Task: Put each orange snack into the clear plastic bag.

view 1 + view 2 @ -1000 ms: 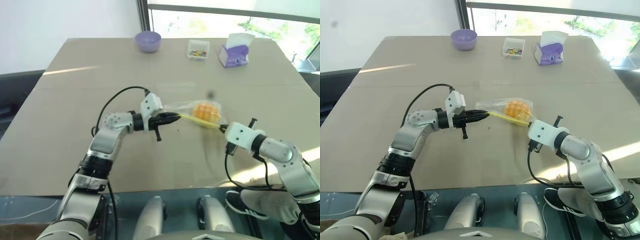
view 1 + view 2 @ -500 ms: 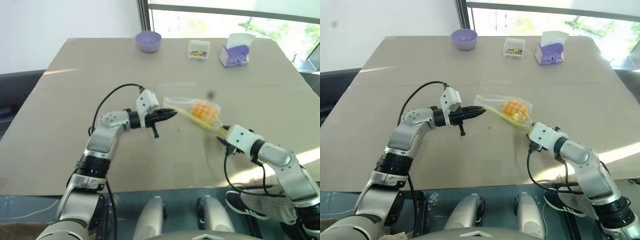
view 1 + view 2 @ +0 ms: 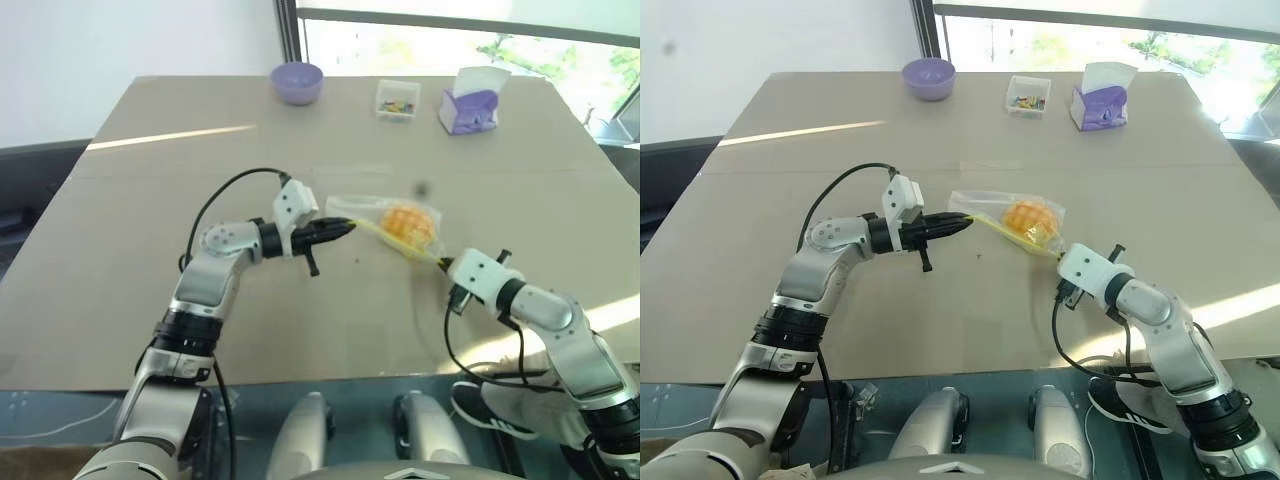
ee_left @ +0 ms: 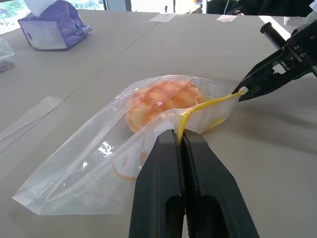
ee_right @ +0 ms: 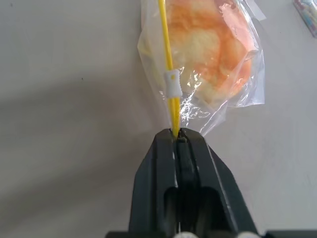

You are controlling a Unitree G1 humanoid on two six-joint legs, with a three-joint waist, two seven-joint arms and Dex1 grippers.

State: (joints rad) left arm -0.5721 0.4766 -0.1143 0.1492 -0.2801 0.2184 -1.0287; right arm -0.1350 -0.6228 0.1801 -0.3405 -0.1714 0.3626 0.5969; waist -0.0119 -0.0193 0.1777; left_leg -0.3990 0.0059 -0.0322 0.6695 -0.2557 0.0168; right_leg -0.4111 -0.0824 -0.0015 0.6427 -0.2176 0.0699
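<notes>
- The left hand (image 3: pixel 346 228) is pinching one end of the clear plastic bag's (image 3: pixel 365 212) yellow seal.
- The orange snack (image 3: pixel 411 222) is sitting inside the bag, resting on the table (image 3: pixel 150 180).
- The right hand (image 3: pixel 441 263) is pinching the seal's other end.

The left arm reaches forward over the table with the elbow bent, its forearm angling across toward the robot's right. The left gripper (image 3: pixel 345 228) points nearly level, forward and to the right, and its two black fingers (image 4: pixel 161 163) are pressed flat together, pinching one end of a yellow seal strip (image 4: pixel 198 108). The right arm comes in from the right side, elbow out, forearm angling toward the left. The right gripper (image 3: pixel 443 263) tilts slightly downward, its fingers (image 5: pixel 163 163) closed tight on the other end of that strip.
</notes>
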